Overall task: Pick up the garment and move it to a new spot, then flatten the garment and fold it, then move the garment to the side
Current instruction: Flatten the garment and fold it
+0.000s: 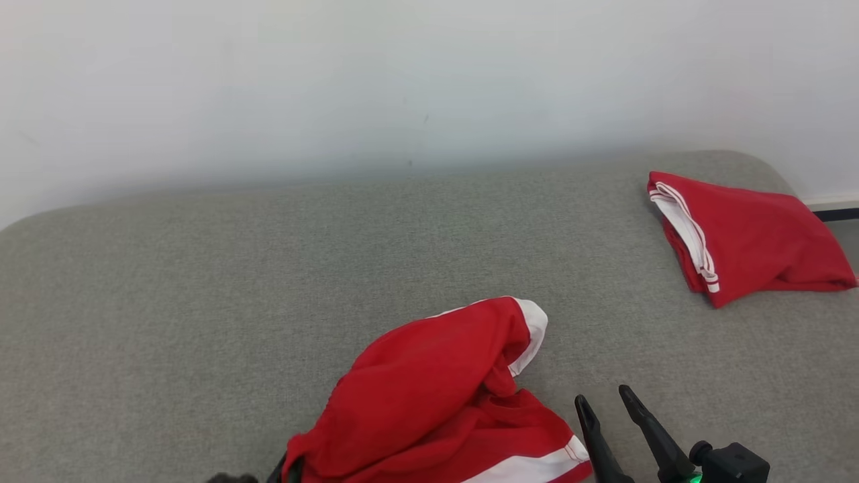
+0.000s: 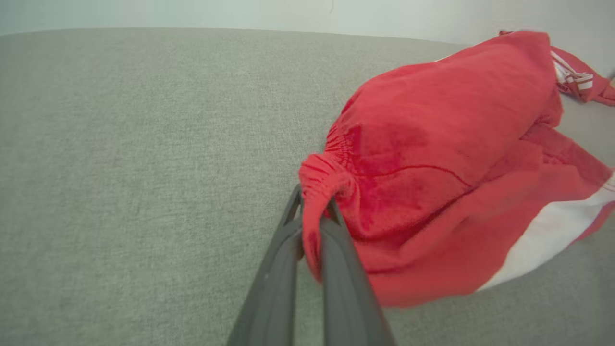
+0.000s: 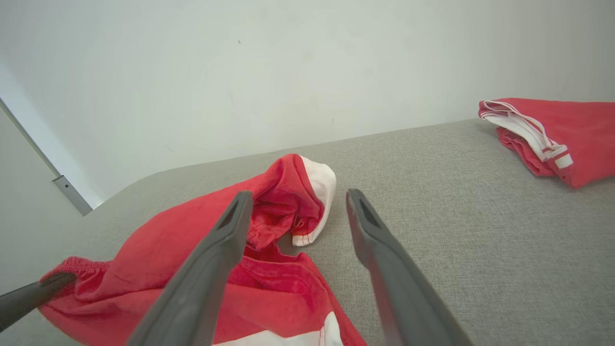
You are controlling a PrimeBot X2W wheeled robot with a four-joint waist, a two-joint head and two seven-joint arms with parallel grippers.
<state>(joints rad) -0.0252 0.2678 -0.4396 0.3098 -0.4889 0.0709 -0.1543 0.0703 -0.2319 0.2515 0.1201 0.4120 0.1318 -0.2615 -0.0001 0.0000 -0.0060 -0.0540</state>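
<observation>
One small pinch of elastic waistband (image 2: 326,170) is clamped by the left gripper (image 2: 313,201), so the crumpled red garment (image 1: 429,396), bunched at the near edge of the grey cushion (image 1: 168,302) beside the wide-spread right gripper (image 1: 602,397), may be lost if tugged.

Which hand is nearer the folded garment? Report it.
Right. The right hand, open, is left of the folded garment, nearer the robot; the left hand, farther left, grips the crumpled garment.

Matt red cloth garment (image 1: 429,396), coarse grey upholstery (image 1: 201,302)
</observation>
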